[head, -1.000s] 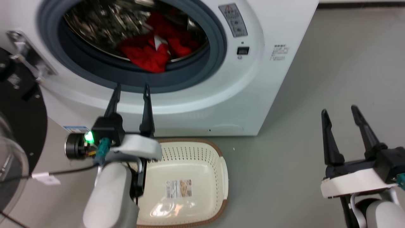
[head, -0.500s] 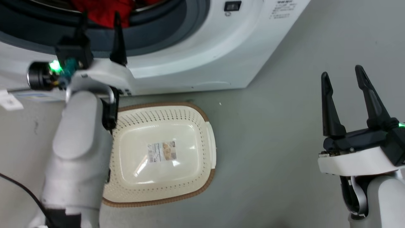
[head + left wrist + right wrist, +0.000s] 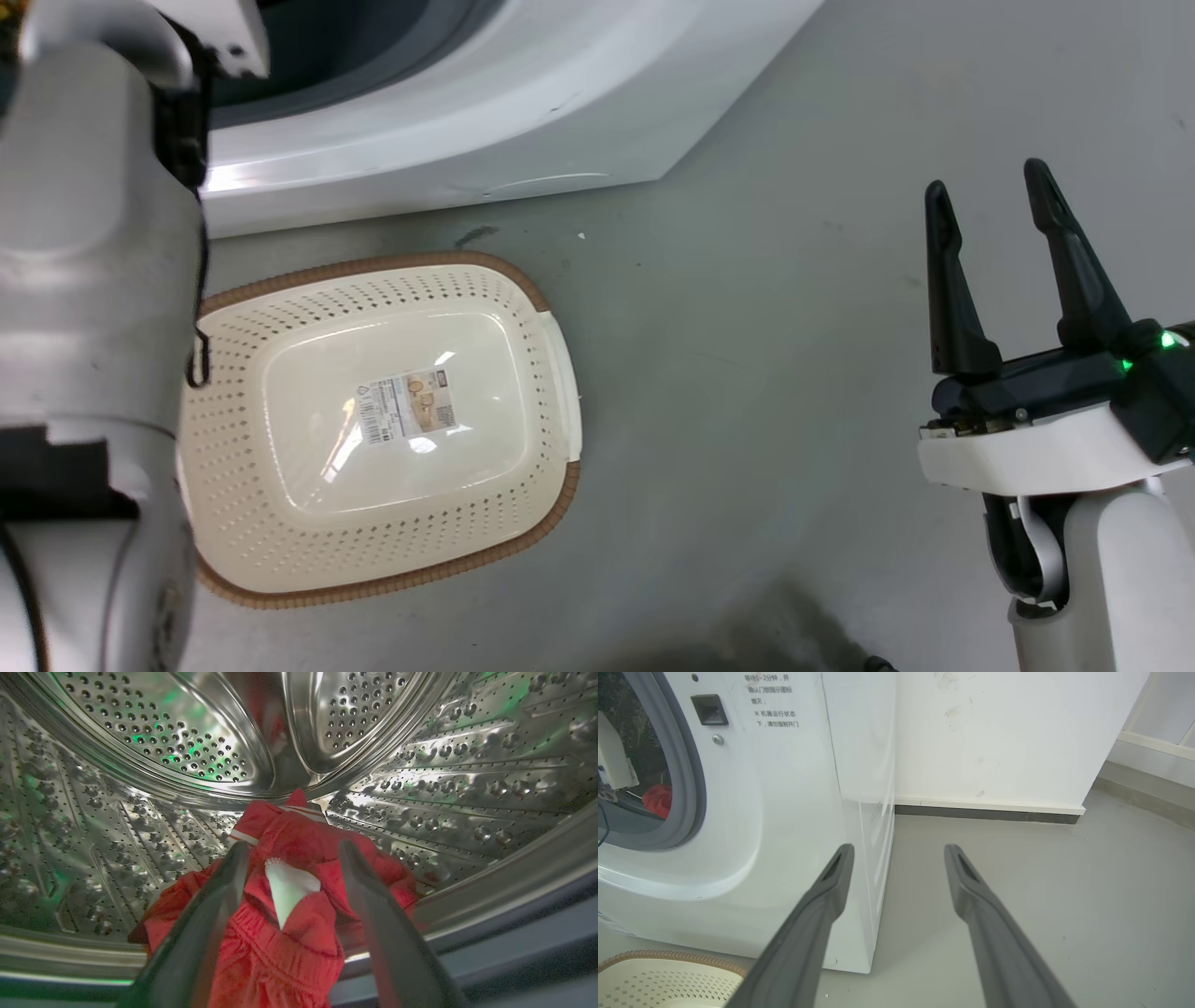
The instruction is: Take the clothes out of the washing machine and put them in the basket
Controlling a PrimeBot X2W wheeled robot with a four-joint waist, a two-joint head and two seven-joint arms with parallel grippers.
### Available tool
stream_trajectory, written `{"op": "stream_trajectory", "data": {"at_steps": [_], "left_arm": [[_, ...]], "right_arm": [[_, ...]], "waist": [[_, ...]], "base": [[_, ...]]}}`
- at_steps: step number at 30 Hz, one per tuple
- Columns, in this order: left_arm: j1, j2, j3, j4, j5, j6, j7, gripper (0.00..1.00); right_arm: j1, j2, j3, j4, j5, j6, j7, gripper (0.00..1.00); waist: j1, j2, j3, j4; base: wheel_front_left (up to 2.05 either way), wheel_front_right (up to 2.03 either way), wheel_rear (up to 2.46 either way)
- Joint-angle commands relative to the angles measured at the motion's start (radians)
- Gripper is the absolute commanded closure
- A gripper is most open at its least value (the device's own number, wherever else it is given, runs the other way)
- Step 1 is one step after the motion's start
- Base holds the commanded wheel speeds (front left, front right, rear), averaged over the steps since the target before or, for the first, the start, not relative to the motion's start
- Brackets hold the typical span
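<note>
The red clothes (image 3: 299, 830) with white trim lie heaped low at the front of the washing machine's steel drum (image 3: 163, 742). My left gripper (image 3: 294, 845) is inside the drum, open, its fingers straddling the top of the heap without closing on it. In the head view my left forearm (image 3: 93, 280) reaches into the washing machine (image 3: 467, 121). The cream basket (image 3: 373, 271) stands on the floor right in front of it, holding nothing but its label. My right gripper (image 3: 986, 177) hangs open over bare floor to the right, empty, and the right wrist view (image 3: 900, 847) shows the same.
The right wrist view shows the washing machine's white front (image 3: 784, 788), a bit of red clothes (image 3: 657, 799) through the porthole and the basket's corner (image 3: 668, 975). A white wall with a dark skirting (image 3: 985, 814) stands behind. Grey floor (image 3: 794, 327) spreads to the right.
The head camera has tilted down, so most of the porthole has left the view. My left gripper went down and forward through the porthole into the drum. The right gripper has stayed open and moved down a little.
</note>
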Motion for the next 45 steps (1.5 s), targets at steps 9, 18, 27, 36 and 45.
{"op": "stream_trajectory", "data": {"at_steps": [9,18,27,36,45], "left_arm": [[-0.217,0.085,-0.055,0.189,0.035,-0.059,0.25,0.0],[-0.335,0.148,-0.075,0.272,0.03,-0.087,0.486,0.0],[-0.355,0.18,-0.068,0.271,0.011,-0.047,0.565,0.26],[-0.318,0.169,-0.075,0.245,-0.005,-0.013,0.581,1.0],[-0.254,0.168,-0.088,0.145,-0.002,0.04,0.353,1.0]], "right_arm": [[-0.029,0.003,0.039,0.053,0.046,-0.001,-0.036,0.0],[-0.042,0.003,0.075,0.082,0.074,-0.001,-0.052,0.0],[-0.063,0.003,0.092,0.104,0.103,-0.001,-0.063,0.0],[-0.08,0.003,0.082,0.115,0.109,-0.001,-0.07,0.0],[-0.065,0.003,0.066,0.13,0.093,-0.001,-0.069,0.0]], "waist": [[-0.0002,-0.0001,0.037,-0.067],[-0.0002,-0.0001,0.094,-0.115],[-0.0002,-0.0001,0.139,-0.14],[-0.0002,-0.0001,0.139,-0.136],[-0.0002,-0.0001,0.074,-0.118]], "base": [[0.0,0.0,0.0],[0.0,0.0,0.0],[0.0,0.0,0.0],[0.0,0.0,0.0],[0.0,0.0,0.0]]}}
